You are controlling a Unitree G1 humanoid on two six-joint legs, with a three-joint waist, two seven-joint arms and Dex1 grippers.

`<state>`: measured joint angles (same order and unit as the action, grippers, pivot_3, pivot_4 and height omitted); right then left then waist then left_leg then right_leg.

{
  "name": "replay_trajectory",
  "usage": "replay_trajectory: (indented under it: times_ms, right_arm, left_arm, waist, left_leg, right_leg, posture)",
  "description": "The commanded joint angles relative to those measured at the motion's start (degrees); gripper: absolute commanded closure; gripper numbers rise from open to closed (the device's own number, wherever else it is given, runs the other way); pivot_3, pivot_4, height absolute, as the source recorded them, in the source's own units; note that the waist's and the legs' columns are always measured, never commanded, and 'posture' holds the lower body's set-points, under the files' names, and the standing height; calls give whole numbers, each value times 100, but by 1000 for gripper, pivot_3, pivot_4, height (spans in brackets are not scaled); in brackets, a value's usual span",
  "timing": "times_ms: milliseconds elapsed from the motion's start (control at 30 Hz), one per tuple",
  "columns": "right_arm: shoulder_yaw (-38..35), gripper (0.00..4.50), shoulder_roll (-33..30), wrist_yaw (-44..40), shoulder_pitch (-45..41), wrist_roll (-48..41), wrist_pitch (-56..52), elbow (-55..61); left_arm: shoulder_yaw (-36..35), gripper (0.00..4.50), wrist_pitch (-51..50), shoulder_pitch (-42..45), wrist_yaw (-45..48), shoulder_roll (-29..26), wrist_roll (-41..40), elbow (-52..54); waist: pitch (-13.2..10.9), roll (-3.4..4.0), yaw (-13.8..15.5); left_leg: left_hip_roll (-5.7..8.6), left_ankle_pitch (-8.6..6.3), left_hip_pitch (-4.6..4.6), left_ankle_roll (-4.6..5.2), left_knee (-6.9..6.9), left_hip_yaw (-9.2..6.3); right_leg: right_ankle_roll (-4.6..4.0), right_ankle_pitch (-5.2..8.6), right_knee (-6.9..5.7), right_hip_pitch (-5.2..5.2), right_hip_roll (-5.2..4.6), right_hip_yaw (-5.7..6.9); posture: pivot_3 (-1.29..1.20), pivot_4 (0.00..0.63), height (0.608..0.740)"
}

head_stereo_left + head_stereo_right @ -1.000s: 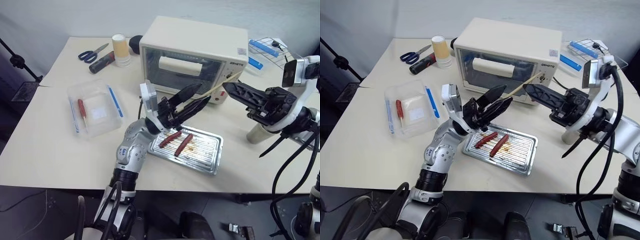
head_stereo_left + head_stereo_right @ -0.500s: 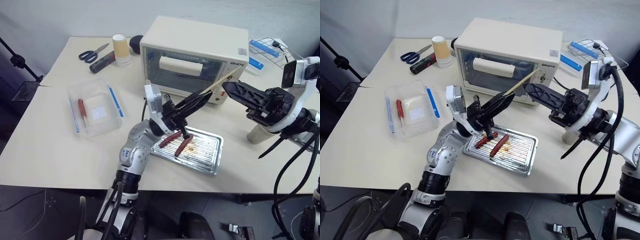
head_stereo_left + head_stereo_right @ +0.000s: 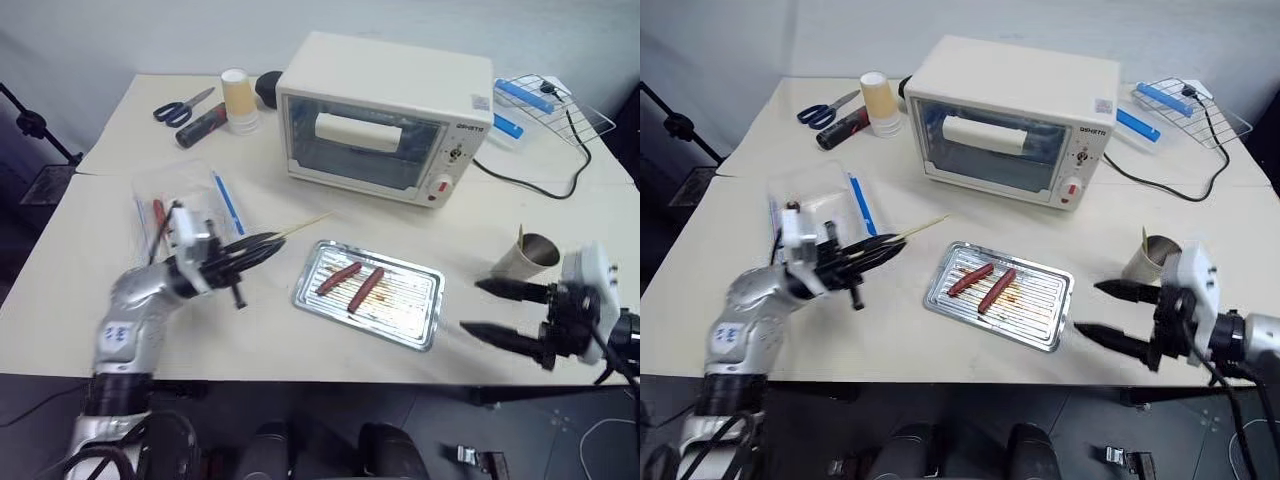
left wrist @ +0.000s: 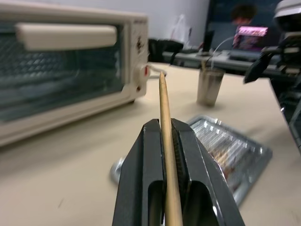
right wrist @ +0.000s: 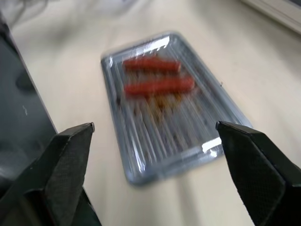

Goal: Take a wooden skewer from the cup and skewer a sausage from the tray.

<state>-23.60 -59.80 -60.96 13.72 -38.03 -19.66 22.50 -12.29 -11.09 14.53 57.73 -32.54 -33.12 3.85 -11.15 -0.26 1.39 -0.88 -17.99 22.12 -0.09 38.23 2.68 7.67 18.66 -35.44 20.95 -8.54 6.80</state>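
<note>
Skewer in hand, sausages still to be pierced.
Left gripper point(image 3: 240, 252) clamps the wooden skewer point(image 3: 300, 226), tip projecting beyond its jaws; right gripper point(image 3: 500, 311) gapes empty beside the tray point(image 3: 425, 318). Next: reach right gripper down to pick up a sausage point(image 3: 338, 277).

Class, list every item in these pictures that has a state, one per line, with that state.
Left pincer: shut on the skewer.
Right pincer: open, holding nothing.
Skewer: gripped, tip bare.
Sausages: both lying in the tray, unpierced.
Tray: flat on the table, greasy.
Metal cup: upright.
Toaster oven: door closed.
Scissors: closed.
</note>
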Motion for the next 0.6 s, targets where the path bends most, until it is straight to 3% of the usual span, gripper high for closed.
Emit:
replay_trajectory:
  times_ms: [33,200,267,433,600]
  right_arm:
    - [313,127,78,-243,-420,690,829,-220]
    - [1275,127,21,-434,-1637,1072,766,-349]
    - [2276,56,301,-631,-3030,1330,337,-486]
    - [4049,56,941,-1596,-5038,2199,78,-1417]
    - [4977,56,1838,-2101,-6408,3119,813,-3007]
  left_arm:
    - [-381,4500,-104,-354,-3,-194,-252,447]
    - [-485,4500,-336,-690,-269,-178,-385,826]
    - [-484,4500,-339,-816,-356,-94,-397,871]
    - [-459,4500,-380,-936,-451,-8,-397,937]
    - [-438,4500,-433,-1006,-480,-2,-418,1029]
  waist:
    - [0,-1,-7]
    - [-1,-1,-2]
    - [-2,1,-41]
    - [-3,0,-121]
    - [-3,-1,-149]
  left_leg:
    - [-1,0,-2,0,1,0]
    - [-4,2,-6,-4,2,-39]
    - [-3,2,-7,-4,3,-41]
    - [-6,7,-2,-12,-7,-45]
    - [2,6,15,-10,-2,-38]
  right_leg:
    - [0,0,1,-1,0,-1]
    - [-1,-1,-5,-1,0,-6]
    - [-2,-2,-3,-3,0,-6]
    - [-5,-3,-9,16,3,-6]
    - [-5,-4,-7,22,-3,3]
  posture:
    - [0,150,740]
    - [0,150,740]
    - [0,150,740]
    - [0,150,740]
    - [0,150,740]
